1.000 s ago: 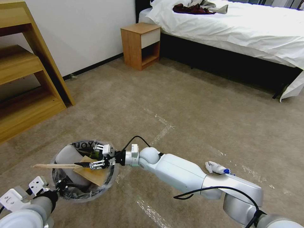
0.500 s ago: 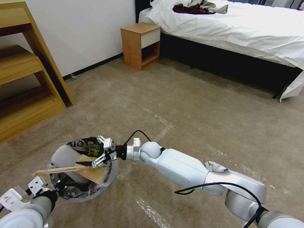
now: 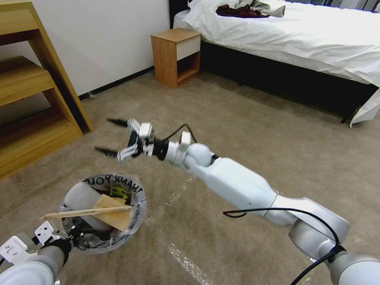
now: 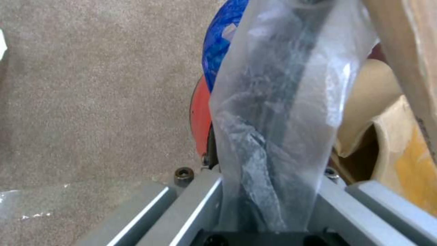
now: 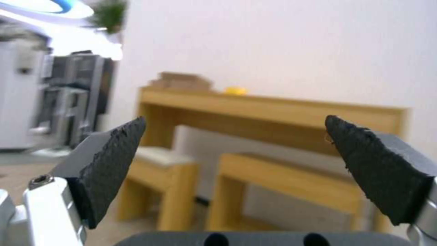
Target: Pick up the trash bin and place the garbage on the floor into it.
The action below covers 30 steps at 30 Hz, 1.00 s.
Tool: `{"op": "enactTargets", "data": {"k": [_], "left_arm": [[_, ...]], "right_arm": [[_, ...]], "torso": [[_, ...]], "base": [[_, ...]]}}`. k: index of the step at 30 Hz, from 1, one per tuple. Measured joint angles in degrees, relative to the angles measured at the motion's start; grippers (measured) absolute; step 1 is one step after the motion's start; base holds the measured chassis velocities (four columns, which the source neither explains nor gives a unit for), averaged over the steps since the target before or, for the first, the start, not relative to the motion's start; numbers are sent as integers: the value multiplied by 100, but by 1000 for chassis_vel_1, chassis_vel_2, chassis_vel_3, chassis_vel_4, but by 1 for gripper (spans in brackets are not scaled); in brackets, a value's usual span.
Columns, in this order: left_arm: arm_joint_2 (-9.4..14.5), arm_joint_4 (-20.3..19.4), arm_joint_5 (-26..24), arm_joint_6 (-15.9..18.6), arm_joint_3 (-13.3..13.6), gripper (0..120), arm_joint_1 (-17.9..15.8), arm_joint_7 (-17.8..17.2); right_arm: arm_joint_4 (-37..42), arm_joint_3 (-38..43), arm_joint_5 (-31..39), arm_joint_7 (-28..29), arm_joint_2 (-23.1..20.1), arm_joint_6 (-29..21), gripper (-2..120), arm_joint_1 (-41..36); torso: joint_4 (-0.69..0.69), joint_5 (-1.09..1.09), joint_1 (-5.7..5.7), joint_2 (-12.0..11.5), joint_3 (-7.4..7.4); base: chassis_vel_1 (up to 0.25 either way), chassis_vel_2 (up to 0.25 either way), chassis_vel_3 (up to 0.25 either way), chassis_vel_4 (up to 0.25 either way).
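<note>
The left claw (image 3: pixel 73 233) is gripping the rim of the trash bin (image 3: pixel 103 211) above the floor (image 3: pixel 237 130), a wooden stick (image 3: pixel 85 212) and cardboard scrap (image 3: pixel 113 211) lying inside, while the right claw (image 3: pixel 113 136) is hanging spread wide and empty in the air beyond the bin.

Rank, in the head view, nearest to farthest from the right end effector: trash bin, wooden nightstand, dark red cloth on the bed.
1. Bag-lined round trash bin, below the open right end effector, on the floor.
2. Small wooden nightstand, beyond it by the wall.
3. Dark red cloth, farthest, on the bed.
</note>
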Motion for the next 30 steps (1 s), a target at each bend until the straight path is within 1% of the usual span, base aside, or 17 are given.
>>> {"op": "enactTargets", "data": {"k": [3, 6, 7, 8, 10, 11, 12, 15, 16, 18, 21, 23, 25, 26, 28, 29, 30], "left_arm": [[17, 2, -18, 13, -3, 0, 2, -9], [95, 1, -93, 43, -26, 0, 25, -45], [95, 1, -93, 43, -26, 0, 25, -45], [126, -7, -130, 56, -45, 0, 33, -59], [154, -33, -176, 67, -75, 0, 52, -72], [156, -59, -204, 72, -99, 0, 71, -77], [156, -59, -204, 72, -99, 0, 71, -77], [196, -69, -238, 74, -116, 0, 70, -93], [196, -69, -238, 74, -116, 0, 70, -93], [248, -58, -265, 78, -103, 0, 40, -97], [306, -46, -299, 91, -76, 0, 12, -98], [353, -41, -325, 96, -52, 0, -9, -101], [375, -39, -338, 97, -46, 0, -13, -102], [414, -39, -362, 97, -42, 0, -16, -102], [510, -40, -421, 98, -41, 0, -13, -105], [510, -40, -421, 98, -41, 0, -13, -105], [529, -42, -433, 97, -41, 0, -11, -106]], "right_arm": [[2, 290, -1, 158, -77, -76, 100, 71], [61, 832, -210, 636, -345, -282, 100, 55], [61, 832, -210, 636, -345, -282, 100, 55], [96, 998, -414, 907, -462, -371, 100, -26], [149, 1249, -749, 1334, -630, -518, 100, -221], [203, 1429, -919, 1581, -753, -563, 100, -426], [203, 1429, -919, 1581, -753, -563, 100, -426], [376, 1912, -1237, 1970, -1221, -638, 100, -1149], [376, 1912, -1237, 1970, -1221, -638, 100, -1149], [447, 2313, -1500, 2066, -1607, -659, 100, -1620], [447, 2678, -1783, 2086, -1921, -700, 100, -1942], [341, 2916, -2023, 2050, -2137, -764, 100, -2155], [284, 2984, -2114, 1969, -2206, -794, 100, -2217], [168, 3099, -2205, 1712, -2293, -812, 100, -2289], [-310, 3247, -2306, 634, -2443, -559, 100, -2358], [-310, 3247, -2306, 634, -2443, -559, 100, -2358], [-425, 3265, -2332, 441, -2457, -491, 100, -2359]], "torso": [[0, 0, 0, 0, 0], [1, 0, 0, 0, -1], [1, 0, 0, 0, -1], [0, -1, 0, 0, 0], [-2, 1, 0, 0, 0], [1, 0, 0, 0, -1], [1, 0, 0, 0, -1], [2, 3, 0, 0, 0], [2, 3, 0, 0, 0], [-6, 2, 0, 0, -1], [-5, 3, 0, 0, -1], [0, 0, 0, 0, -1], [1, 2, 0, 0, -1], [1, 2, 0, 0, -1], [-1, 0, 0, 0, -1], [-1, 0, 0, 0, -1], [-1, 1, 0, 0, -1]], "base": [[0, 0, 0, 0], [0, 0, 0, 0], [0, 0, 0, 0], [0, 0, 0, 0], [0, 0, 0, 0], [0, 0, 0, 0], [0, 0, 0, 0], [0, 0, 0, 0], [0, 0, 0, 0], [0, 0, 0, 0], [0, 0, 0, 0], [0, 0, 0, 0], [0, 0, 0, 0], [0, 0, 0, 0], [0, 0, 0, 0], [0, 0, 0, 0], [0, 0, 0, 0]]}}
